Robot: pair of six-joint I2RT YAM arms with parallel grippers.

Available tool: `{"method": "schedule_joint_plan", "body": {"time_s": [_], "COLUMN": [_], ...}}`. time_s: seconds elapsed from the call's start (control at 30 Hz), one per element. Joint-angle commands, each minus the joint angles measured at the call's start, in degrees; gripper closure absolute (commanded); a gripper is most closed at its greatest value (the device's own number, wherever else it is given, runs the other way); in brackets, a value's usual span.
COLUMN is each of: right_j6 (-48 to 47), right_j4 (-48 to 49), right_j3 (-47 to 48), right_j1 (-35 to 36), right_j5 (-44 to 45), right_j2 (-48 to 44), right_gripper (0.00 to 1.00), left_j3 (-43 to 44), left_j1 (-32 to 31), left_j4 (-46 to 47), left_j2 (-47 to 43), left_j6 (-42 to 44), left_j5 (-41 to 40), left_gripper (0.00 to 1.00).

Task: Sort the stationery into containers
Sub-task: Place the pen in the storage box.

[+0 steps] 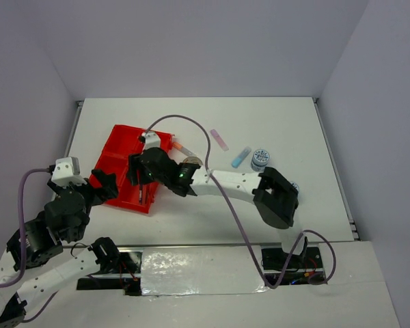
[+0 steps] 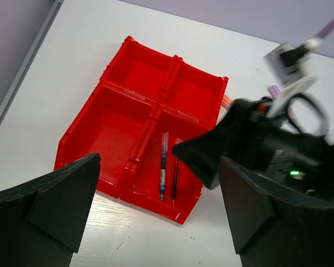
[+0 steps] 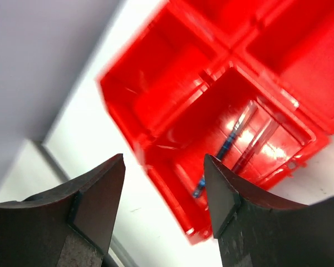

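The red tray [image 1: 123, 142] lies at the left of the table. Its near right compartment holds a blue pen [image 2: 163, 166] and a dark red pen [image 2: 176, 171] side by side. My right gripper [image 1: 138, 174] hovers over that compartment, open, nothing between its fingers [image 3: 108, 192]; the blue pen [image 3: 225, 146] shows below it in the tray [image 3: 156, 94]. My left gripper [image 2: 161, 222] is wide open and empty, just off the tray's [image 2: 111, 128] near edge. Out on the table lie a pink stick [image 1: 219, 139], a light-blue stick [image 1: 241, 157], a blue-white tape roll [image 1: 260, 158] and a grey tape ring [image 1: 190, 162].
The right arm [image 1: 232, 181] stretches across the table's middle from its elbow [image 1: 277, 198]. A purple cable [image 1: 205, 137] loops over it. An orange stick [image 1: 181, 146] lies by the tray's right side. The other three tray compartments look bare.
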Motion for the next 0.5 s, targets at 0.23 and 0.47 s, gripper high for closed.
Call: {"method": "schedule_joint_plan", "body": {"time_s": [0.23, 0.47], "right_j6": [-4.29, -3.50], "right_j4": [-5.31, -13.43], "right_j3": [-15.32, -29.02], "right_j1": [-7.48, -15.22], "right_j5": [7.36, 13.51], "right_j2": [-24.40, -36.36], "right_gripper": [0.28, 0.00], "left_j3": [-0.36, -0.19], "left_j1": [0.76, 5.40], "left_j4": [2.85, 4.43], "left_j2": [0.65, 4.60], "left_j6": [1.55, 1.90], "left_j5": [0.12, 4.07], "left_gripper": [0.01, 0.01]}}
